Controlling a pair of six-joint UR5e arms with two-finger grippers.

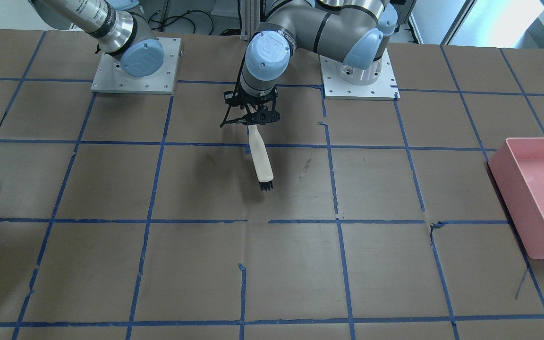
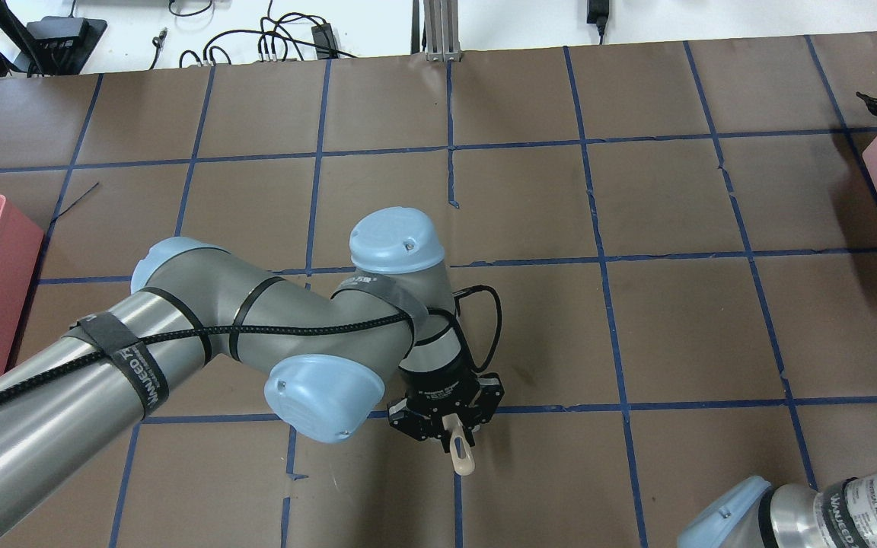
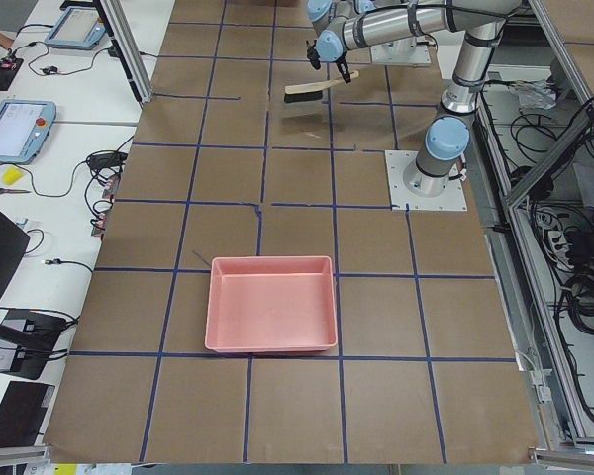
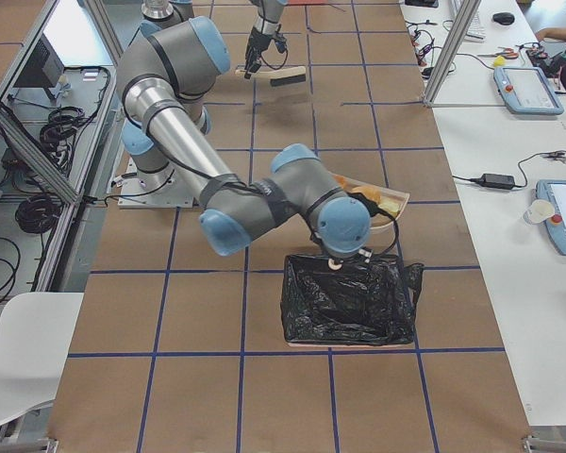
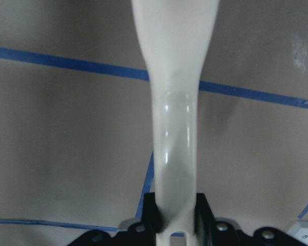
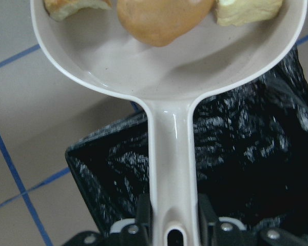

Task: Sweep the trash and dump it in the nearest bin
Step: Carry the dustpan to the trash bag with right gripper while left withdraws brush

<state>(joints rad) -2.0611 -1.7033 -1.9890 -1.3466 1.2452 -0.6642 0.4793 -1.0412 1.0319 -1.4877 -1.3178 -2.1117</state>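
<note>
At the top of the right wrist view, the tan lump (image 6: 161, 20) and two spongy chunks (image 6: 246, 10) lie in the dustpan (image 6: 169, 77), whose handle the right hand (image 6: 174, 215) pinches over the black-lined bin (image 6: 246, 154); sweeping appears done, dumping is left. The left hand (image 5: 174, 210) clamps the brush (image 1: 261, 158)

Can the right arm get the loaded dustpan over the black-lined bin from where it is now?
Probably yes. The right gripper holds the dustpan with its handle directly over the black-lined bin. The bin's top is open, and nothing stands between them.
</note>
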